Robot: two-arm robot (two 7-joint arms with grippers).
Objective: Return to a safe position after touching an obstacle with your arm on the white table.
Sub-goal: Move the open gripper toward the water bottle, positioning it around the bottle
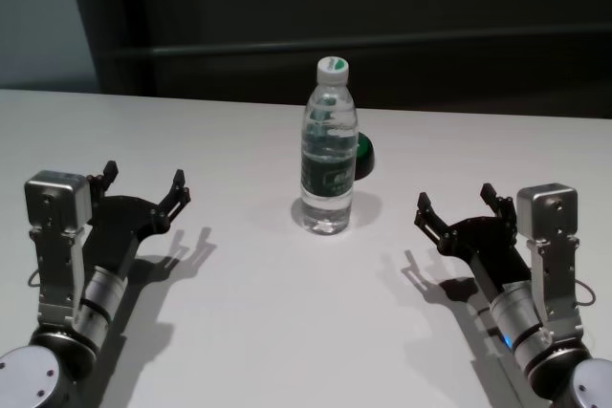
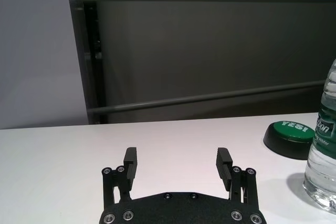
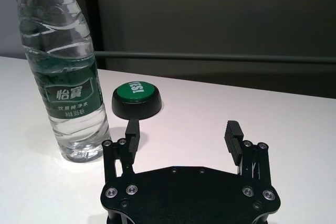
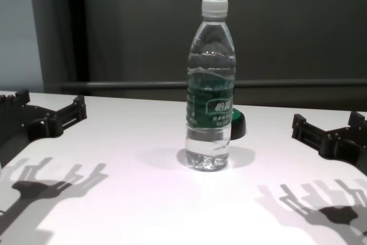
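The obstacle (image 1: 330, 150) stands upright near the middle of the white table (image 1: 287, 332), straight ahead of me at twelve o'clock. It is a clear water bottle with a white cap and a dark green label with white lettering, and water fills most of it. Nothing of mine touches it.

Just behind it, toward one o'clock, sits a low round button (image 3: 137, 100) with a black base and a green top; in my head view the bottle hides most of it.

My left gripper (image 1: 143, 186) hovers over the table at about ten o'clock from where I sit, well apart from the bottle, with its fingers (image 2: 130, 163) spread wide and nothing between them. My right gripper (image 1: 457, 203) hovers at about two o'clock, also well apart from the bottle, fingers (image 3: 232, 135) likewise spread and empty. Both point forward and slightly inward, and each casts a forked shadow on the tabletop beside it.

Beyond the table's far edge runs a dark wall with a horizontal rail (image 2: 210, 98).
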